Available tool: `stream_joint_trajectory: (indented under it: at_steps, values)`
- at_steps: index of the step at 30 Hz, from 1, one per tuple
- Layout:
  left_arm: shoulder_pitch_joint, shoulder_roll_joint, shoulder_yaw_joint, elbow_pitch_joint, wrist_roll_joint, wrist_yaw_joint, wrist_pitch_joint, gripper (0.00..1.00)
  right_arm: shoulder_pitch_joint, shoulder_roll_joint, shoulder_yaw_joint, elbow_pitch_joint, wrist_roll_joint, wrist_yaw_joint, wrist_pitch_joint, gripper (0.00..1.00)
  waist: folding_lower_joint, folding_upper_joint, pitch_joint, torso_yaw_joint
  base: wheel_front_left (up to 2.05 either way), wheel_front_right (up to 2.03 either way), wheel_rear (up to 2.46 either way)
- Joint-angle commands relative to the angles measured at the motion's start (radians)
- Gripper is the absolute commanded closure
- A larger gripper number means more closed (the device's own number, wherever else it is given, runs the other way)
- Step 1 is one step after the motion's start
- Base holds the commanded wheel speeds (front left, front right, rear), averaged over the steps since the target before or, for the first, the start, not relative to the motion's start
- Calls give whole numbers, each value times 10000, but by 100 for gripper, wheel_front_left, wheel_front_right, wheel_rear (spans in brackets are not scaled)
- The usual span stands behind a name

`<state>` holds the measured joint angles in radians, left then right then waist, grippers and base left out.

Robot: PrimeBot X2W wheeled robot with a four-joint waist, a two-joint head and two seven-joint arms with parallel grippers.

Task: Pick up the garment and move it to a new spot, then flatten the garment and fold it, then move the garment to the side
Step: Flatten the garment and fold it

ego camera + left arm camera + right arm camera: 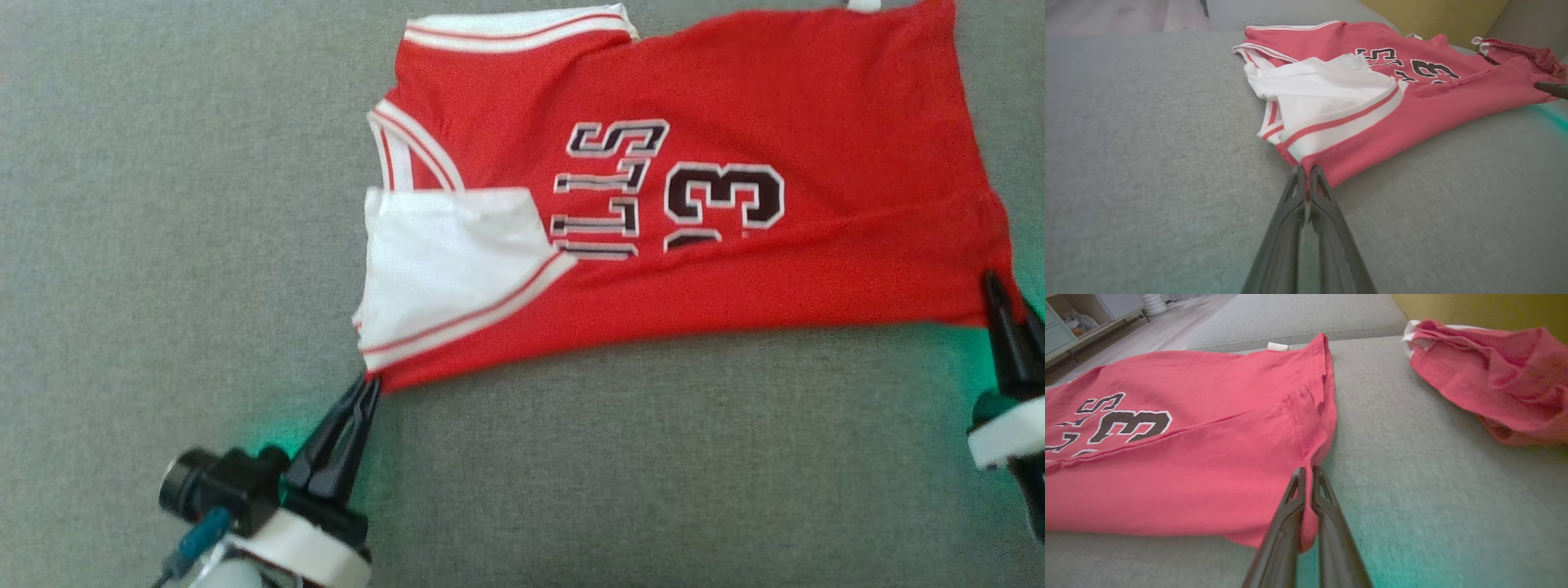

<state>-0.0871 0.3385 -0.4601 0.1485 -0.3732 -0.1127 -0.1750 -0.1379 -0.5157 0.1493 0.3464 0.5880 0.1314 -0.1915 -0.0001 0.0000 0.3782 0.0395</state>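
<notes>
two pincers, two red garments on the grey woven cushion [163,245]. the red basketball jersey with white trim and dark lettering [816,269] lies spread flat across the middle, its near edge folded over and white lining showing at the armhole. left gripper [371,382] is pinched tight on the near collar-end corner, and right gripper [994,282] is clamped on the near hem corner. the right wrist view adds a crumpled red cloth [1486,379], well apart, against a yellow backrest [1474,308].
</notes>
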Motion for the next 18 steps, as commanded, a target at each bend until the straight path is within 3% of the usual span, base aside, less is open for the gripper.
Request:
stream_joint_trajectory:
  at_steps: [1,18]
  values:
    - [146,332,355,-375,-67,113,73,100,326,-417,-55,-295,-28,-7,21,100,1,0,-55,-51,0,0,0]
    - [2496,1292,288,-2755,-572,606,1404,100,2943,-520,-1150,-1658,-397,-7,805,100,1,0,-737,-234,0,0,0]
